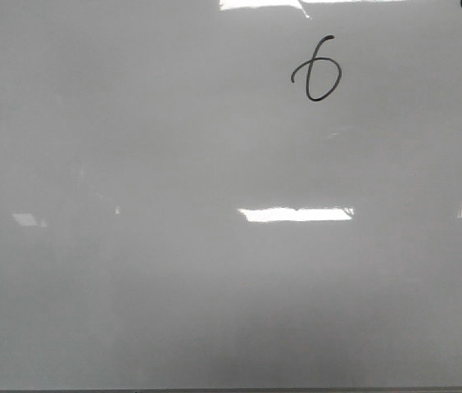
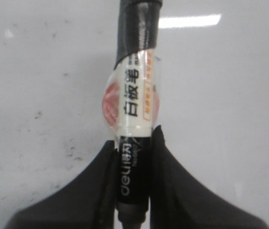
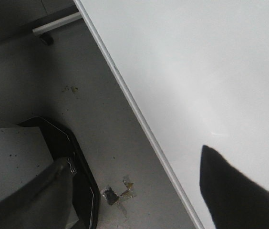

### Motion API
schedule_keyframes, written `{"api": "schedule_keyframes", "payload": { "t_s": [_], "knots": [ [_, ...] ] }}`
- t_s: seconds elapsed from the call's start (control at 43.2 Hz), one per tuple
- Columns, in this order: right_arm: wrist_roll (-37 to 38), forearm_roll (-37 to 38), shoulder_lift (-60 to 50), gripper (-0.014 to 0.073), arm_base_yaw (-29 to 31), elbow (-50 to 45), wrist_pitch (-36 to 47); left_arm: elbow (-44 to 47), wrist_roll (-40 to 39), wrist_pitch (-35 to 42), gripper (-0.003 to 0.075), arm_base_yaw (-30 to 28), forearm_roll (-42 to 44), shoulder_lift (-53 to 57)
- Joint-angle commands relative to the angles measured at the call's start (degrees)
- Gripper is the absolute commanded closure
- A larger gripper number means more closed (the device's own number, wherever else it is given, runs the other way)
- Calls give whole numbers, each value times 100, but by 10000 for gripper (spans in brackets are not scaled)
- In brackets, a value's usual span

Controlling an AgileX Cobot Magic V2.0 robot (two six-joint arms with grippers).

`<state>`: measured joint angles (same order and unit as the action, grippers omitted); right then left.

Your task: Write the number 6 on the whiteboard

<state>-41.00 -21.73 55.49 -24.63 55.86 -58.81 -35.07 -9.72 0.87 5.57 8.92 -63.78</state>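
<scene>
1. The number 6 already stands on the whiteboard, a thin black loop with a short tail at its left, in the upper right part of the front view. The stroke looks closed and complete, so the writing itself seems done.
2. The left tool is clamped on a whiteboard marker, its fingers pressed to the black barrel on both sides. The marker's tip is out of view, so I cannot tell whether it touches the board.
3. The right tool is spread apart and holds nothing; one finger hangs over the board's edge, the other over the floor beside it.
4. What seems left is only to put the marker down and retire the arm.
5. Around: a dark tray-like object and some scraps lie on the floor, well off the board. Nothing on the board stands in the way; only lamp reflections, dark specks and a red round thing behind the marker show.
</scene>
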Motion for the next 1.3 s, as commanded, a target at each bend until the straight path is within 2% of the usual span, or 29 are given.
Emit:
{"api": "schedule_keyframes", "payload": {
  "t_s": [0.0,0.069,0.301,0.509,0.787,0.857,1.042,1.112,1.274],
  "knots": [
    [-24,-93,-80,22,27,175,278,230,-61,1842,657,-21,-105,-101],
    [-24,-93,-80,22,27,175,278,383,-61,2402,657,-21,-201,-319],
    [-24,-99,-80,22,27,175,277,394,6,3375,657,-21,-436,-1063],
    [-24,-110,-80,22,27,175,277,394,217,3765,657,-21,-572,-1520],
    [-24,-139,-80,22,27,175,271,394,217,3856,648,-21,-706,-2036],
    [-11,-139,-80,22,27,175,271,394,217,3856,600,-21,-706,-2094],
    [187,-124,-80,22,27,191,277,394,217,3856,342,-21,-706,-2104],
    [542,54,-80,22,27,271,191,394,217,3775,309,-21,-696,-2049],
    [1863,1216,-86,22,27,693,-418,314,217,3020,311,-21,-623,-1675]
  ]
}}
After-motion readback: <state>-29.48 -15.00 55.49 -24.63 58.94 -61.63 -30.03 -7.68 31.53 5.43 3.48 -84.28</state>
